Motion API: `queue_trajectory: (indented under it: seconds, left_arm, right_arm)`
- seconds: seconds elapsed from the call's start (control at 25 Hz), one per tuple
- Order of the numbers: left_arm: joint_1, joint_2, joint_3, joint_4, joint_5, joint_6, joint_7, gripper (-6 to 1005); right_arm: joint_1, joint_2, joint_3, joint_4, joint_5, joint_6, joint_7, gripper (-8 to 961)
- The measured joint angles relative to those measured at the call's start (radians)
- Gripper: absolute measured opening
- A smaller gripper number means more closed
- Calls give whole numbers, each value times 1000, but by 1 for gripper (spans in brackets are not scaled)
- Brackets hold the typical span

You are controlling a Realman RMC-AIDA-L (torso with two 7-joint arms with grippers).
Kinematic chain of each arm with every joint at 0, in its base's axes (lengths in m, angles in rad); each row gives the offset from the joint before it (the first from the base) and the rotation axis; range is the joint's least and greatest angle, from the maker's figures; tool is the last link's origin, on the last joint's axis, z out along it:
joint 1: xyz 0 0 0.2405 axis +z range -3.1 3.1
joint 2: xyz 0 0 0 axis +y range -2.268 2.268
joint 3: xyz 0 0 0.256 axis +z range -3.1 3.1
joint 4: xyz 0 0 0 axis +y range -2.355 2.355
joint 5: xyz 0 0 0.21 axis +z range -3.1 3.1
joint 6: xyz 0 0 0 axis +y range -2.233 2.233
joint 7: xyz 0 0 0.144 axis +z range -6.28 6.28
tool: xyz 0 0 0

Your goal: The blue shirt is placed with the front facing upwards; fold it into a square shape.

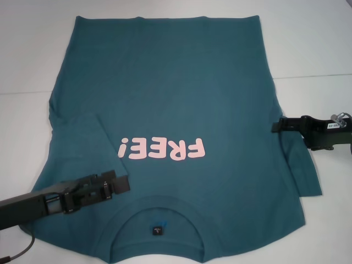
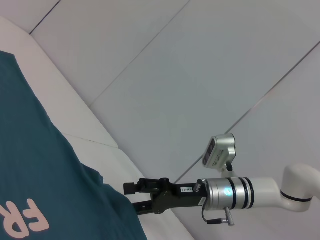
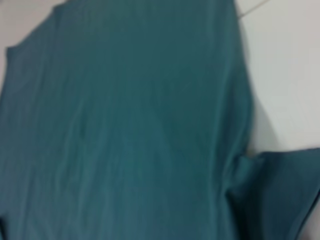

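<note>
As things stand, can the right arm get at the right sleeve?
Probably yes: the right gripper hovers at the shirt's right edge, the sleeve lies flat just nearer the robot, uncovered. The left gripper is far across.

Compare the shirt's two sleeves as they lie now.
The left sleeve is folded inward and lies on the blue shirt body, beside the pink lettering; the right sleeve lies spread outward on the table. The left claw hovers near the left sleeve, over the shirt; the right claw sits at the shirt's edge above the right sleeve. Both sleeves are short and teal-blue.
</note>
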Motion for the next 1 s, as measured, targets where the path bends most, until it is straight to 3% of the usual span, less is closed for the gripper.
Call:
queue_trajectory:
  seconds: [0.4, 0.84, 1.0]
  left_arm:
    - [-2, 0, 0, 0, 0, 0, -1, 952]
    - [-1, 2, 1, 0, -12, 6, -9, 952]
    - [0, 2, 2, 0, -13, 5, -11, 952]
  right_arm:
    - [-3, -8, -6, -3, -1, -15, 11, 940]
    - [-6, -19, -7, -28, -3, -46, 18, 741]
    - [-8, -19, -13, -28, -3, -44, 20, 539]
